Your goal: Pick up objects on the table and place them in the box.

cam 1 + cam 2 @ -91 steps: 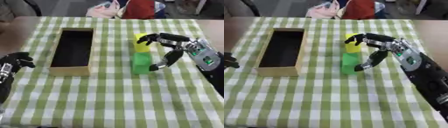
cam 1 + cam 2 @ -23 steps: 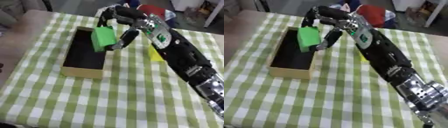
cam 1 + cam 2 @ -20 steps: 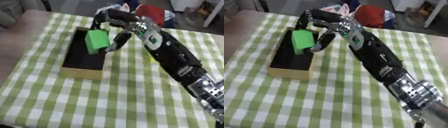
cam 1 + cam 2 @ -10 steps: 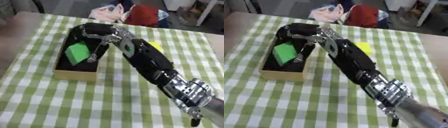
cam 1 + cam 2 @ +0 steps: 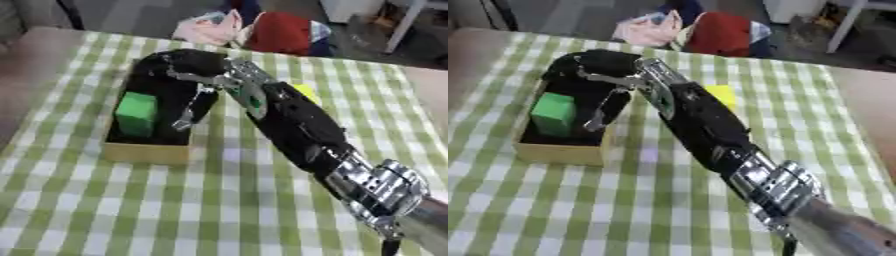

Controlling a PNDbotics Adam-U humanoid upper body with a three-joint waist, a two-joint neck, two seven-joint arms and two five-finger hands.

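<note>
- Right hand (image 5: 188, 75) over the box (image 5: 144, 151), arm reaching in diagonally from lower right across the checked cloth (image 5: 219, 210).
- Fingers (image 5: 194, 107) spread and reaching across the box's far end, thumb hanging at its right side; nothing held between them.
- Green block (image 5: 136, 114) inside the box, on the left side toward the near end, standing clear of the fingers, a gap of dark box floor between.
- Block looks slightly tilted; top face lighter, front face darker.
- Box: pale wooden walls, dark inside, long axis running away from the camera, set on the left half of the table.
- Yellow block (image 5: 721, 95) out on the cloth, right of the arm, partly hidden behind the forearm; well apart from the box.
- Forearm black near the wrist, silver joint (image 5: 376, 186) nearer the camera.
- Left hand not seen in either view.
- Far edge of table: heap of red and pale fabric (image 5: 262, 31) beyond the cloth.
</note>
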